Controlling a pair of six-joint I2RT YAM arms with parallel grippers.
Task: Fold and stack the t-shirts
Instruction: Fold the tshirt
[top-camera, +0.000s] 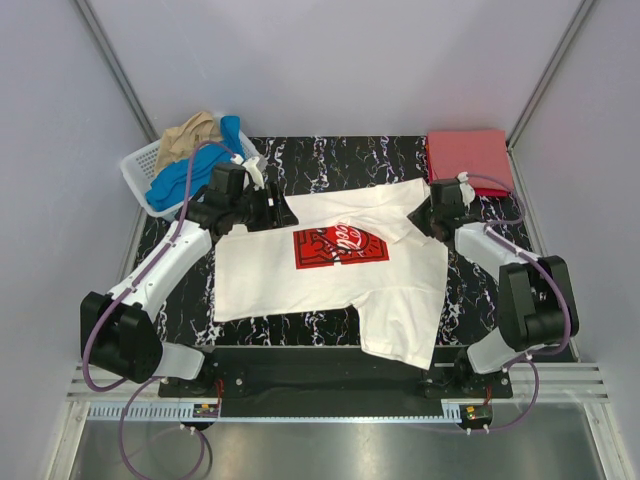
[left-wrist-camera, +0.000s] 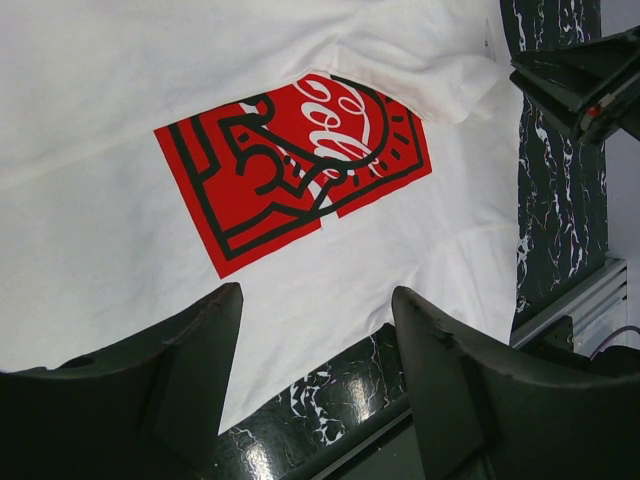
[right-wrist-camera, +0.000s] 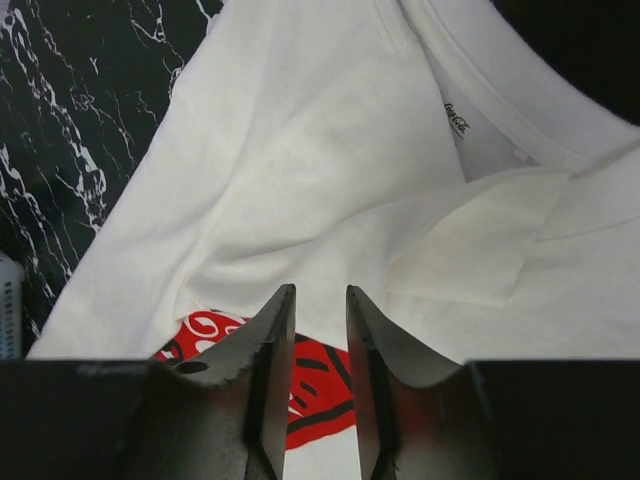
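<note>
Top view: the white tee (top-camera: 290, 285) lies spread across the middle of the surface (top-camera: 330, 160), long axis left to right, red print (top-camera: 340, 246) facing up. One flap is folded in at the far right and another hangs toward the near edge at the right. The left gripper (top-camera: 272, 208) sits at the tee's far left corner. The right gripper (top-camera: 425, 222) sits at the far right fold, so each arm has its own end of the shirt. Both arms reach forward from the near edge, elbows out and wrists angled inward. The red tee (top-camera: 468, 155) is folded at the far right corner. The blue tee (top-camera: 185, 180) and tan tee (top-camera: 190, 135) are heaped in the basket (top-camera: 140, 170) at the far left corner.

Left wrist: the left gripper (left-wrist-camera: 315, 370) is spread wide with nothing between its jaws. It hangs over the tee's edge and looks across the print toward the right side. The cloth lies ahead of and below it, with a strip of bare surface just under the jaws.

Right wrist: the right gripper (right-wrist-camera: 320, 370) has its jaws a narrow slit apart. I see no cloth in the gap, so nothing is pinched. It points down at the tee just above the print. The collar (right-wrist-camera: 500, 90) and its label (right-wrist-camera: 458, 120) lie ahead to the right. A folded-over layer edge runs just beyond the fingertips.

Judgement: the next fold turns on the far edge, and both grippers are already beside it.
</note>
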